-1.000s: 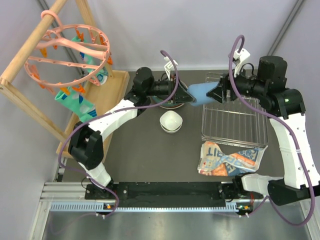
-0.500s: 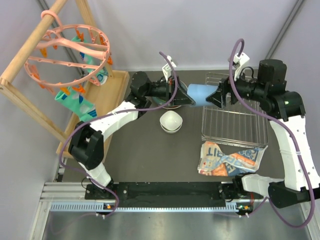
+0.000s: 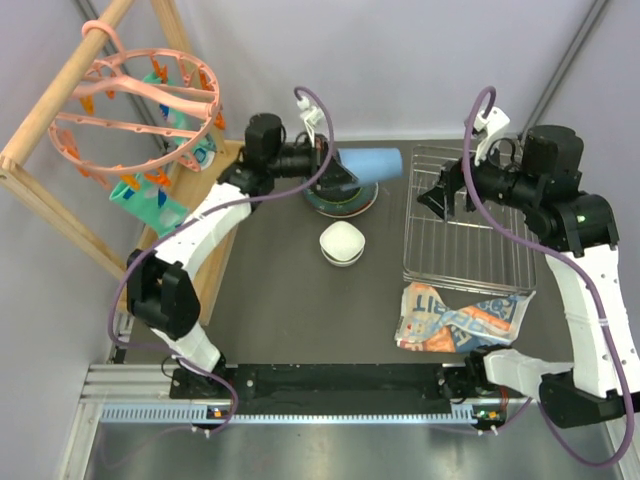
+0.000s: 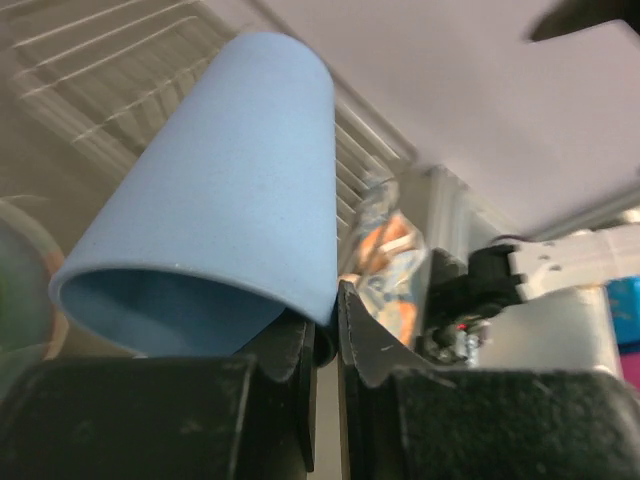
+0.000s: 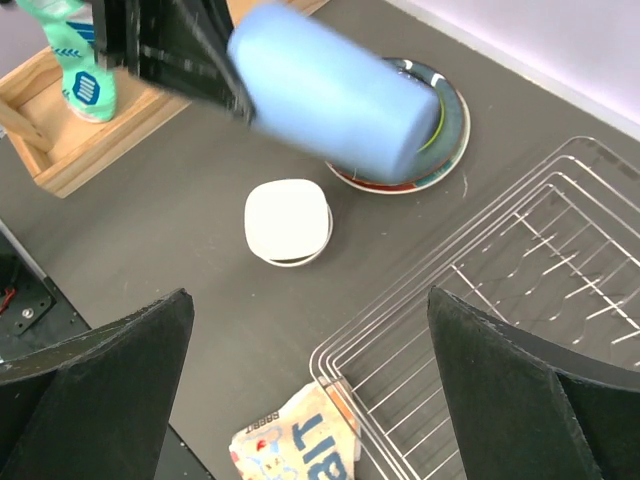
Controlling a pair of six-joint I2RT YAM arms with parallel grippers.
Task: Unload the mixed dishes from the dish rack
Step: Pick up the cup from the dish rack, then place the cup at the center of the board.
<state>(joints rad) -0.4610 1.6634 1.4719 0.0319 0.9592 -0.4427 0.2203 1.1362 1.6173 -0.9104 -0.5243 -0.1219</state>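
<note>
Dark grey tabletop carries every item but the light blue cup. In the overhead view, a wooden frame with a pink ring of clips stands far to the left of the dish rack, and the picture border cuts it off. The dish rack, of silver wire, sits before the right arm, and its wire floor shows throughout. A printed packet lies crumpled against the rack's near edge; whether it tucks under the wire cannot be told.

Left of the rack's far corner rests the plate stack: a dark teal rim, a pink edge and lime-green within. Its far part is hidden behind the light blue cup, so the pieces cannot be counted. The cup hangs on its side above that stack, just off the rack's far left corner, with its base toward the rack. White bowls sit stacked upright nearer than the stack, well left of the rack.

The left gripper is clamped on the cup's rim, with the wall pinched between its fingers. The right gripper hovers over the rack's left edge with its fingers spread wide, holding nothing.
</note>
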